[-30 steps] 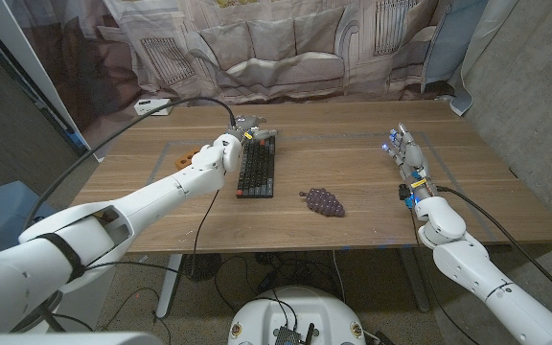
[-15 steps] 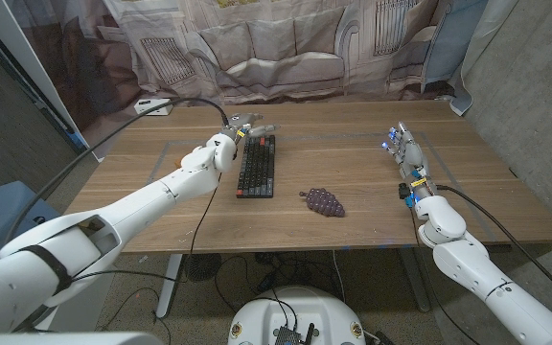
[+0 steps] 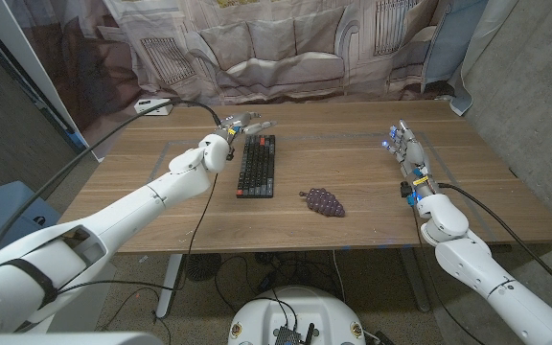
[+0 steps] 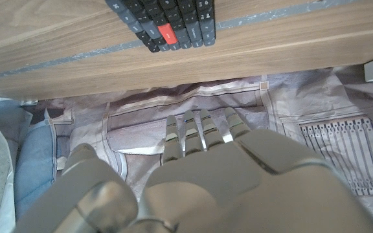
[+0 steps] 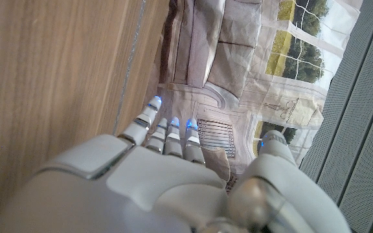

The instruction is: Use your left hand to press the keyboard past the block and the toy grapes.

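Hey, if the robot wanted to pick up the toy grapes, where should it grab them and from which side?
Probably from above, around the wide middle of the grapes. The bunch lies flat on the table, apart from the keyboard, lengthwise at a slant with its stem end toward the keyboard. Closing fingers across the shorter width should hold better than pinching the thin stem.

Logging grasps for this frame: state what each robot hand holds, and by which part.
Nothing is held. The left robot hand hangs over the far end of the keyboard, fingers apart and empty. The right robot hand holds nothing either, well clear of the toy grapes.
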